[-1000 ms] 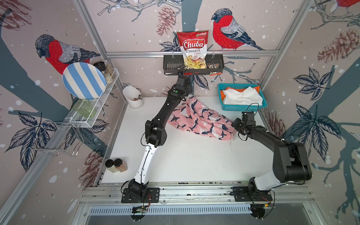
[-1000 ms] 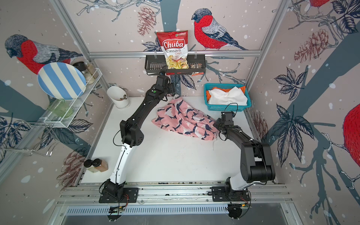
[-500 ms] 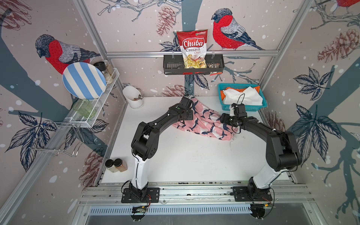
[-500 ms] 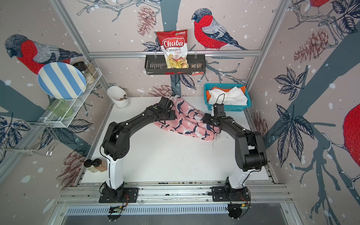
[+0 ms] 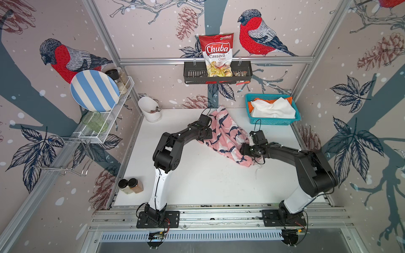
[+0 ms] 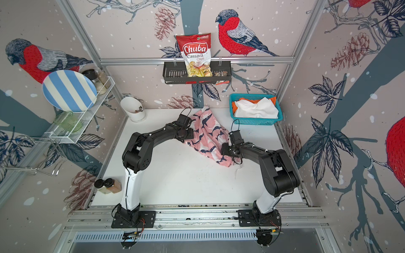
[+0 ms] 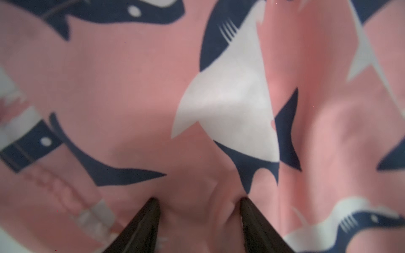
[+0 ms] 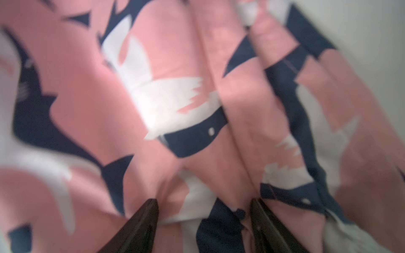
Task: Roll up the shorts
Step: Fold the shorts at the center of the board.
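Observation:
The pink shorts (image 5: 223,135) with navy-and-white sharks lie crumpled at the back middle of the white table (image 5: 197,175), seen in both top views (image 6: 208,133). My left gripper (image 5: 208,134) presses on their left edge. Its jaws are open in the left wrist view (image 7: 198,200), and a soft fold of pink cloth bulges between the fingers (image 7: 142,225). My right gripper (image 5: 243,151) sits on the right near end, open (image 8: 202,202), with cloth between its fingers (image 8: 140,223). The white shorts (image 5: 271,108) and orange shorts (image 5: 249,105) lie in the teal basket (image 5: 271,121).
A white cup (image 5: 151,109) stands at the back left. Two spice jars (image 5: 130,186) lie at the table's left front edge. On the left wall hangs a wire rack with a striped plate (image 5: 94,91). A black shelf holds a chips bag (image 5: 215,54) on the back wall.
Both arms came down onto the pink shorts: the left from the back wall to the left edge, the right inward onto the near right end. The left jaws have narrowed a little.

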Available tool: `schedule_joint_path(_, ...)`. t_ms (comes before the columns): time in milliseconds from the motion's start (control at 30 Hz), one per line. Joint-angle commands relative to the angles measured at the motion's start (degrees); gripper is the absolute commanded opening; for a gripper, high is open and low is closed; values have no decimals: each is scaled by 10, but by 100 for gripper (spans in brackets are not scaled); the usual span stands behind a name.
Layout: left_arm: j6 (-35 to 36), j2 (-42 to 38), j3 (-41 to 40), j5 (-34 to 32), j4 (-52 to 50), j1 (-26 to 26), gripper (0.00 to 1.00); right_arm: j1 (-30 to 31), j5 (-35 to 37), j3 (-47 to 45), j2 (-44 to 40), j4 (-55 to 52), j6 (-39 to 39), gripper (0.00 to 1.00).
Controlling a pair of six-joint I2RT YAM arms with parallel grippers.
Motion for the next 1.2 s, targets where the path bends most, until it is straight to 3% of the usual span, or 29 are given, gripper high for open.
schedule_joint_path(0, 39, 43, 40, 1, -39, 12, 63, 84, -85, -55, -22, -64, 109, 71)
schedule_joint_path(167, 58, 66, 107, 7, -63, 15, 63, 245, -190, -7, -40, 47, 213, 74)
schedule_joint_path(267, 60, 34, 93, 5, -51, 16, 63, 272, -213, 60, -78, 67, 209, 78)
schedule_joint_path(400, 64, -46, 39, -4, -32, 18, 63, 216, -145, 89, -108, -26, 178, 79)
schedule_joint_path(633, 58, -214, -61, 11, -69, 0, 62, 106, -41, 58, -102, -141, 100, 72)
schedule_joint_path(800, 37, -331, -147, -18, -108, -104, 61, 9, -61, 52, -77, -113, 68, 70)
schedule_joint_path(933, -44, -394, -232, -55, -104, -219, 60, -53, -54, 90, -23, -88, 50, 67)
schedule_joint_path(1033, -107, -406, -278, -78, -106, -283, 60, -71, -60, 133, 33, -76, 42, 64)
schedule_joint_path(1167, -148, -386, -319, -61, -71, -333, 63, -75, -65, 185, 89, -76, 37, 62)
